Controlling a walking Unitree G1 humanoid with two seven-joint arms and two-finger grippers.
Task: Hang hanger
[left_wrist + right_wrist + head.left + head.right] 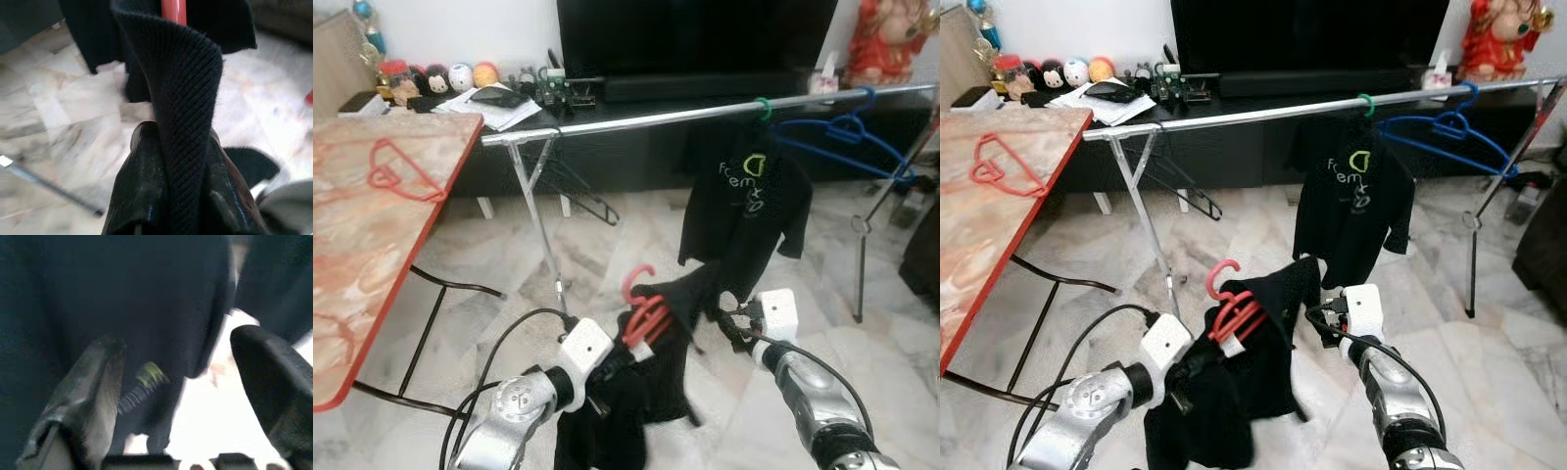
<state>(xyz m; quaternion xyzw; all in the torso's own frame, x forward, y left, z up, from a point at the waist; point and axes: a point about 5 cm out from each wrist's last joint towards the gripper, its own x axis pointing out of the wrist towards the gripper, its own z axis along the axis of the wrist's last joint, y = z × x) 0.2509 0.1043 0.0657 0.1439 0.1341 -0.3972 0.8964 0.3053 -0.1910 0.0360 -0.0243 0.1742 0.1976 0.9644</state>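
Fingers (146, 196) of the left gripper (625, 354) pinch a black shirt (651, 392) on a red hanger (641, 313), low before the rail (705, 110). Right gripper (176, 396) fingers gape, blurred dark cloth between; contact unclear.

A big black TV (695, 39) stands by the white wall. Below it, a shiny marble floor (607, 245). Left of it, a red-edged table (372, 225).

A red hanger (399, 171) lies flat on the marbled counter (352, 284), which stands just beside the silver rail (656, 117).
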